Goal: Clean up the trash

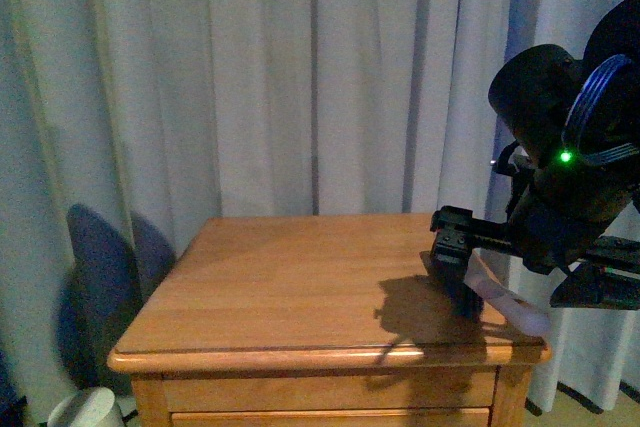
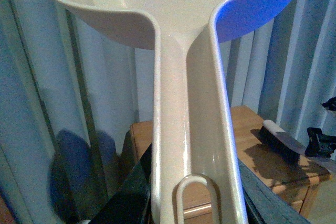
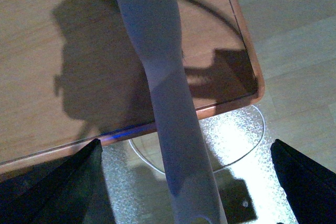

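My left gripper point(image 2: 194, 205) is shut on the beige dustpan point(image 2: 189, 103), its handle clamped between the dark fingers point(image 2: 123, 198), its scoop raised toward the curtain. A brush point(image 1: 505, 297) with dark bristles and a pale handle lies at the right edge of the wooden table point(image 1: 300, 277). My right gripper point(image 1: 500, 272) is open around that handle point(image 3: 168, 103), its fingers point(image 3: 79, 182) wide apart on either side and not touching it. In the left wrist view the brush point(image 2: 281, 142) rests on the table top. The trash is out of view.
Pale curtains point(image 1: 300, 77) hang close behind the table. Below the table's corner stands a round bin with a shiny clear liner point(image 3: 236, 140). A white round object point(image 1: 85, 409) sits on the floor at the lower left.
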You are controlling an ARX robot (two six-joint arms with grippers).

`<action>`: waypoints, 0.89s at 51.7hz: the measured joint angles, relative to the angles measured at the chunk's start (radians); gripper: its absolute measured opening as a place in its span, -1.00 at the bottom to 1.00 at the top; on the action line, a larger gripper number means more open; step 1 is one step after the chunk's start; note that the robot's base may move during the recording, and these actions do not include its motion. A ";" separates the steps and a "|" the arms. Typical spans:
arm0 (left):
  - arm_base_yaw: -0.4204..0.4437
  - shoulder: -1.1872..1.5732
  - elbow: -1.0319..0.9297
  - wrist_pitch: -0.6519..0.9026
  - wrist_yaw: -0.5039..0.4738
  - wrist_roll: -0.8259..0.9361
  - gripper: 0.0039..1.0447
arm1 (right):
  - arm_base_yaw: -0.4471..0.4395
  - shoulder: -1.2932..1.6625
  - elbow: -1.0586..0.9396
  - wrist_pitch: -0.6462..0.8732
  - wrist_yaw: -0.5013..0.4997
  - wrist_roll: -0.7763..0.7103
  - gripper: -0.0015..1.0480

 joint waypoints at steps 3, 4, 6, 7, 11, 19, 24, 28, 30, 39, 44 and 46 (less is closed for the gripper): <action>0.000 0.000 0.000 0.000 0.000 0.000 -0.50 | 0.002 0.005 -0.009 0.011 0.000 0.001 0.86; 0.000 0.000 0.000 0.000 0.000 0.000 -0.50 | 0.005 0.006 -0.014 0.014 0.000 0.002 0.86; 0.000 0.000 0.000 0.000 0.000 0.000 -0.50 | 0.007 0.010 -0.025 0.024 0.000 0.003 0.86; 0.000 0.000 0.000 0.000 0.000 0.000 -0.50 | 0.009 0.013 -0.029 0.027 -0.001 0.004 0.86; 0.000 0.000 0.000 0.000 0.000 0.000 -0.50 | 0.011 0.029 -0.037 0.039 0.000 0.003 0.86; 0.000 0.000 0.000 0.000 0.000 0.000 -0.50 | 0.012 0.045 -0.043 0.045 -0.001 0.003 0.86; 0.000 0.000 0.000 0.000 0.000 0.000 -0.50 | 0.013 0.046 -0.043 0.048 0.000 0.003 0.73; 0.000 0.000 0.000 0.000 0.000 0.000 -0.50 | 0.013 0.046 -0.045 0.052 0.000 0.003 0.53; 0.000 0.000 0.000 0.000 0.000 0.000 -0.50 | 0.013 0.046 -0.047 0.054 0.000 0.003 0.40; 0.000 0.000 0.000 0.000 0.000 0.000 -0.50 | 0.010 0.046 -0.055 0.067 -0.005 -0.007 -0.30; 0.000 0.000 0.000 0.000 0.000 0.000 -0.50 | 0.007 0.045 -0.059 0.071 -0.011 -0.023 -0.57; 0.000 0.000 0.000 0.000 0.000 0.000 -0.50 | 0.006 0.044 -0.061 0.072 -0.004 -0.024 -0.61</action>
